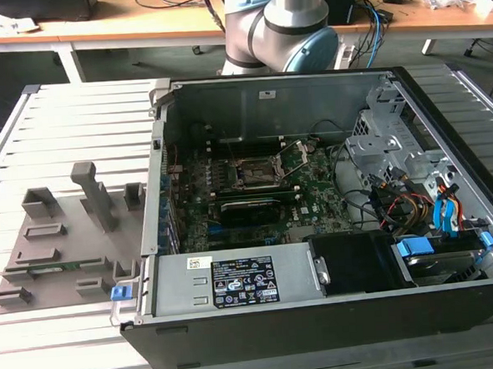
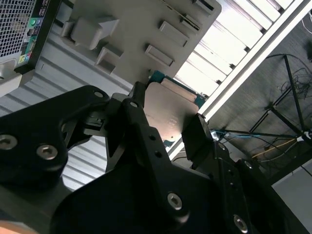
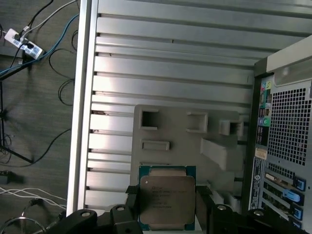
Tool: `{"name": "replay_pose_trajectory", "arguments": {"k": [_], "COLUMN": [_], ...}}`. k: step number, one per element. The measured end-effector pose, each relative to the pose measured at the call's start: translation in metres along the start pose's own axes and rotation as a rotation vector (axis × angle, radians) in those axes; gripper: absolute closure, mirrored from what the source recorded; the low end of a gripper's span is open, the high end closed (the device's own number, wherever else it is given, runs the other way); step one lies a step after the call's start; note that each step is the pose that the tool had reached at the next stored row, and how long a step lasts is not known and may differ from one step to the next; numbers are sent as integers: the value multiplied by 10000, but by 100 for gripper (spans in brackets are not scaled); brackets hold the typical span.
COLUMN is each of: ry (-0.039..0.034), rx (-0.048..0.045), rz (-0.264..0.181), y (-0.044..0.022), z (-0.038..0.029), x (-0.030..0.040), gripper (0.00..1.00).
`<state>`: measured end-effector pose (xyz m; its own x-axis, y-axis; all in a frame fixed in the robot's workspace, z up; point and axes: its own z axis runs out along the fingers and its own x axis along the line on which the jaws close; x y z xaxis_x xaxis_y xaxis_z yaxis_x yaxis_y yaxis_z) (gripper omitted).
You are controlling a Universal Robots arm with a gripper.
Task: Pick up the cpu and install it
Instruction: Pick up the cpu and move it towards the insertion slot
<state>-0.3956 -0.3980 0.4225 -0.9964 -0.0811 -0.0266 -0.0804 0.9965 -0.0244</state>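
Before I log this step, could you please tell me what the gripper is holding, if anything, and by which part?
The gripper holds the flat square silvery-grey metal-topped cpu, its fingers clamping two opposite side edges.

The cpu (image 3: 166, 202) has a silvery-grey metal lid with a dull, brushed sheen, set on a green board rim. The gripper (image 2: 168, 119) is matt black, dotted with bright metal screw heads. The fixture tray (image 3: 170, 129) looks like matt grey plastic. The table (image 1: 60, 146) is ribbed bare metal with a satin finish that glares white where light strikes. The computer case (image 1: 322, 330) is matt black outside and dull grey sheet metal inside. The robot arm (image 1: 298, 6) is smooth silvery metal with glossy pale-blue caps. The desk (image 1: 119, 25) has a smooth light wood top.
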Motion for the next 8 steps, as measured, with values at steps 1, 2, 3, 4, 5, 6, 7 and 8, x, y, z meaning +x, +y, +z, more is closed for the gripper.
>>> {"name": "replay_pose_trajectory", "arguments": {"k": [1,2,3,4,5,6,7,8], "ry": [3,3,4,3,5,6,7,8], "rx": [17,24,29,32,36,37,37,39], "rz": [-2,-3,-2,-1,-3,-3,-2,-3], "y": [5,8,10,6,0,-4,-9,-12], "z": [3,6,9,12,15,18,21,22], "x": [-86,-160,-246,-343,-468,-559,-665,-727], "gripper": [45,45,45,45,45,45,45,45]}}
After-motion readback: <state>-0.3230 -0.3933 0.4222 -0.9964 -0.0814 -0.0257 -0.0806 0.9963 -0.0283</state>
